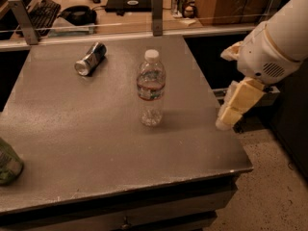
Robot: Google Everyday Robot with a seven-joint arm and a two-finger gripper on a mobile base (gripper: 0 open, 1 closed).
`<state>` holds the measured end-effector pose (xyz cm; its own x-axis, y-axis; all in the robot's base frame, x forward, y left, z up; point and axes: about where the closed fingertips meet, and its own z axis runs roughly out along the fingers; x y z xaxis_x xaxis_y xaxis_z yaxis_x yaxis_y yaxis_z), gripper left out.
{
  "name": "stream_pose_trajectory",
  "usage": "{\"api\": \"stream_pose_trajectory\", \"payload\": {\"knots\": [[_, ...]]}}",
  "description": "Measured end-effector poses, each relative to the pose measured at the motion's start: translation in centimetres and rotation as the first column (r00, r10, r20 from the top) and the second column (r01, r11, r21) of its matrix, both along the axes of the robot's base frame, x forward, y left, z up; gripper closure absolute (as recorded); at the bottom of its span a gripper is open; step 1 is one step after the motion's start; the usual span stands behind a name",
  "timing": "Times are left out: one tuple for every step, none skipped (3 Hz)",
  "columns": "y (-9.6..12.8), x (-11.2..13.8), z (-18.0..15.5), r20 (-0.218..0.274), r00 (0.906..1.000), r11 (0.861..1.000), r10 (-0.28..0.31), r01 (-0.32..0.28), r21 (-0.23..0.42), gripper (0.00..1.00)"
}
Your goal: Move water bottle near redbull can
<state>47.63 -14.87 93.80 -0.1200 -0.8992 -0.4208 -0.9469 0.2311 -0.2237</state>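
Observation:
The water bottle (151, 88) stands upright near the middle of the grey table (86, 129); it is clear, with a white cap and a red-and-white label band. The redbull can (90, 59) lies on its side at the back left of the table, well apart from the bottle, its shiny top facing front left. My gripper (223, 90) hangs at the table's right edge, to the right of the bottle and not touching it. Its cream fingers (237, 105) stand apart and hold nothing.
A greenish rounded object (6, 163) sits at the table's front left edge. A rail with posts (157, 12) runs along the back edge, with a desk, keyboard (42, 9) and cans behind it. Speckled floor (269, 186) lies to the right.

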Motion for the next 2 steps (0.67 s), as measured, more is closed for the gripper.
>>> {"api": "stream_pose_trajectory", "payload": {"knots": [[3.7,1.2,-1.9,0.004,0.9975,0.99,0.071,-0.071,0.119,0.0],[7.6,2.2,-3.4,0.03,0.9905,0.954,0.134,-0.137,0.267,0.0]]}}
